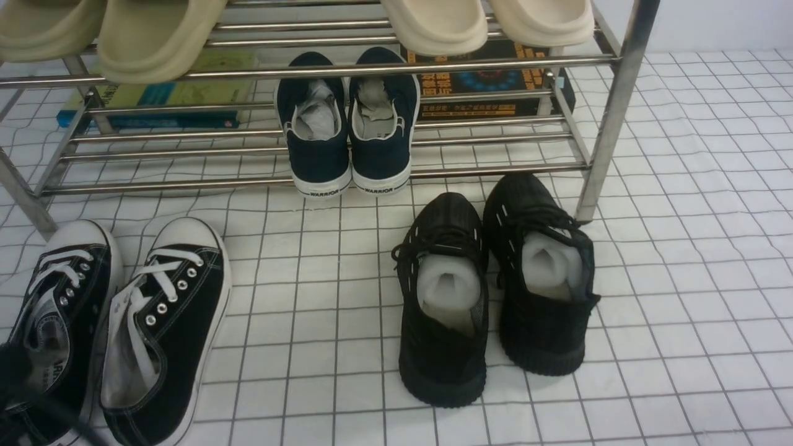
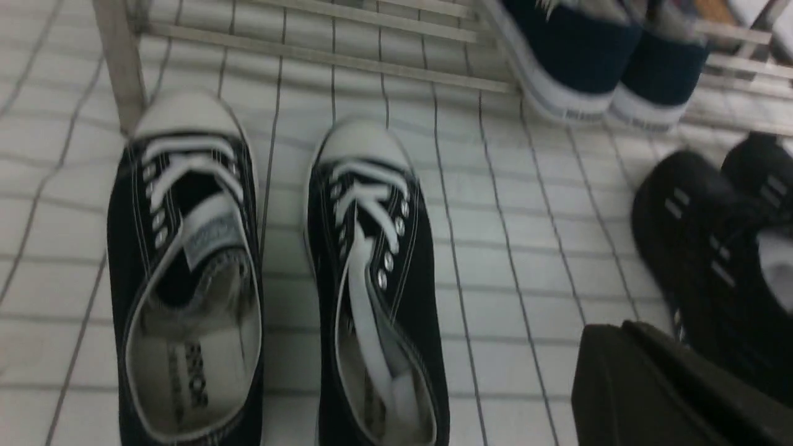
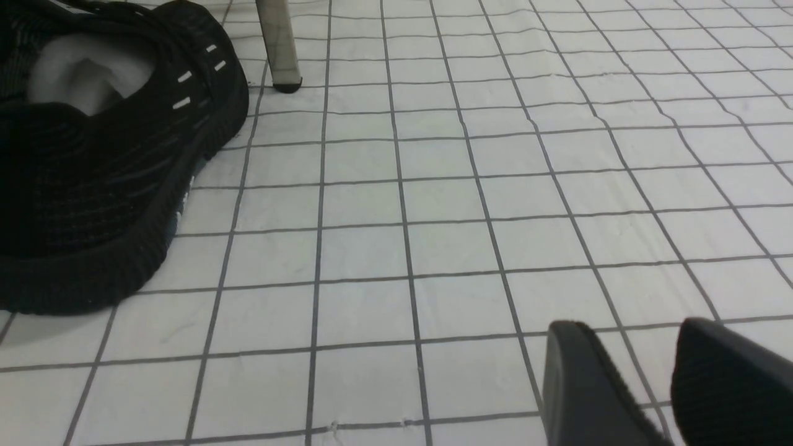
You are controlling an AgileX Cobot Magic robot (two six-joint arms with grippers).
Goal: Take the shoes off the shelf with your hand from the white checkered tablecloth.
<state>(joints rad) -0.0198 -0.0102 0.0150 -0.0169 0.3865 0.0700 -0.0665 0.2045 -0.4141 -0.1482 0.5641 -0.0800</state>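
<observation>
The pair of black canvas shoes with white laces and toe caps stands on the white checkered tablecloth at the front left, toes towards the steel shelf. In the left wrist view both shoes lie side by side near a shelf leg. My left gripper is up near the outer shoe, apart from it, its fingers together and holding nothing. A dark part of my left arm covers the outer shoe's heel. My right gripper is open and empty low over the cloth.
Navy WARRIOR slip-ons sit on the lowest tier. All-black knit sneakers stuffed with paper stand on the cloth by the right leg. Beige slippers lie on the upper tier, and books lie behind.
</observation>
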